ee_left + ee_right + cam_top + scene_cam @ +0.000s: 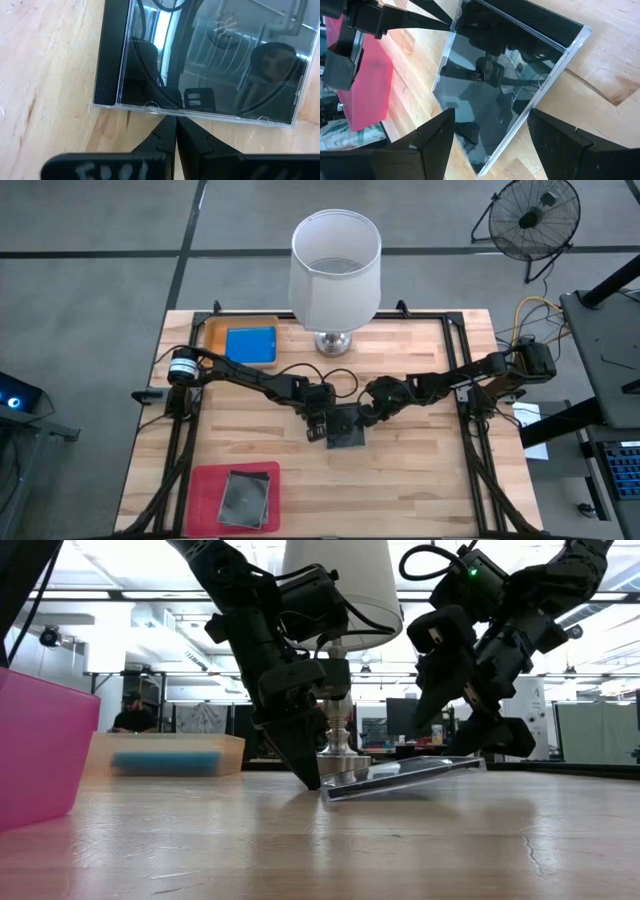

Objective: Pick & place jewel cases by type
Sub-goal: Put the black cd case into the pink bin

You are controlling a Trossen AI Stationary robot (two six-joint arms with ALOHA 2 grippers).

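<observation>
Centre case: dark transparent jewel case [347,428] mid-table, one edge on the wood, the other edge raised and tilted.
Left gripper [310,778]: fingers pressed together, tips at the case's low edge.
Right gripper [490,131]: fingers spread wide, one on each side of the raised case edge; whether they touch it cannot be told.
Orange tray [214,332]: holds a blue jewel case [250,345].
Pink tray [204,498]: holds dark jewel cases [245,498].
Lamp [335,272]: white shade, behind the grippers.
Writing: white marks on the left gripper body, unreadable.
</observation>
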